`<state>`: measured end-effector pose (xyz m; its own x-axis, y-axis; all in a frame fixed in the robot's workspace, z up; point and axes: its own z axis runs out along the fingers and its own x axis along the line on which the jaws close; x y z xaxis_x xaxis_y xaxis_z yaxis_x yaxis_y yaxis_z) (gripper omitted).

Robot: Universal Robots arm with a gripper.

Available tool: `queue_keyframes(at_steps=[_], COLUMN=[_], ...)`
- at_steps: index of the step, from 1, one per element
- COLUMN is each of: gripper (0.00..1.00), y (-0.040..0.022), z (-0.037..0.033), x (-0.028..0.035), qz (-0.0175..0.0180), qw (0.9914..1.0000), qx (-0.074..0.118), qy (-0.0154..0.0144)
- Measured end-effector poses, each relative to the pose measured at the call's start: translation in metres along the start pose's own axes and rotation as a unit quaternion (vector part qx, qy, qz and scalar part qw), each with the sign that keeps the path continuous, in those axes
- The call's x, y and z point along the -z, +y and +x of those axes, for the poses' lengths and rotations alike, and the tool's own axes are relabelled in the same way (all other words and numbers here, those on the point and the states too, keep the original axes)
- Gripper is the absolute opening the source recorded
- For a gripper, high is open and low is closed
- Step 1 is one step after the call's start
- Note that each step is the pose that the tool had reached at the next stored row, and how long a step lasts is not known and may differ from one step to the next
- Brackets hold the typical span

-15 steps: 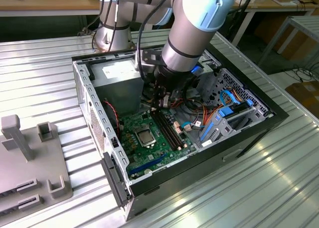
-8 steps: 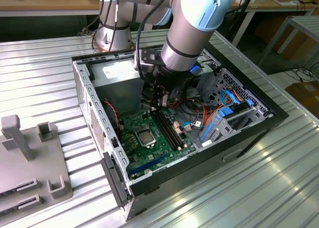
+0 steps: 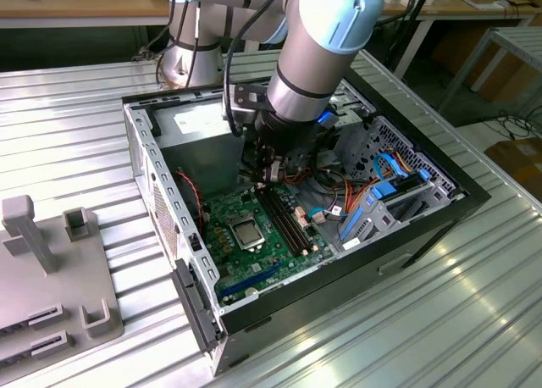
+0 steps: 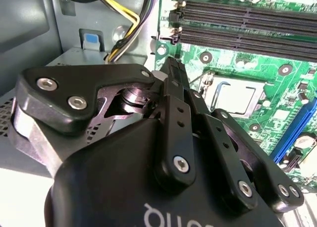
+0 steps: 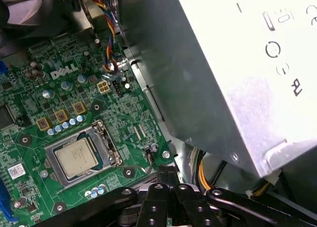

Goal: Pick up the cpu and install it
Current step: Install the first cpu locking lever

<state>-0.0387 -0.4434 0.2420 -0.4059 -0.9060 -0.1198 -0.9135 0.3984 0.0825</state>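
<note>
The gripper [image 4: 171, 71] is seen closest in the second wrist view, its black fingers [image 4: 173, 81] brought together into a single narrow tip with nothing pinched between them, or so it appears, since the very ends are partly masked by the linkage. Just beyond that tip, the cpu [image 5: 75, 156] is found lying flat in its socket frame [image 5: 106, 146] on the green motherboard [image 5: 54, 98], its silver-grey top facing up and square to the frame, which suggests it is already seated rather than waiting to be lifted. The gripper is held near the socket but apart from the chip, not touching it. Farther on, the long black memory slots [image 4: 237, 24] are passed beside the socket. In the exterior view, the arm [image 3: 318, 53] is reached down into the open computer case [image 3: 423, 227], the side left off to give access, on the ribbed metal table [image 3: 68, 142].
</note>
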Motion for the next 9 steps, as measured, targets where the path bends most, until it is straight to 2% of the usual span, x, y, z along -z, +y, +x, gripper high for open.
queue_keyframes(at_steps=[2, 9], gripper=[0.11, 0.11], y=[0.0017, 0.0017], z=[0.0008, 0.0043], x=[0.0, 0.0004], qz=[0.0, 0.0], qw=[1.0, 1.0], qx=[0.0, 0.0], qy=[0.0, 0.0001])
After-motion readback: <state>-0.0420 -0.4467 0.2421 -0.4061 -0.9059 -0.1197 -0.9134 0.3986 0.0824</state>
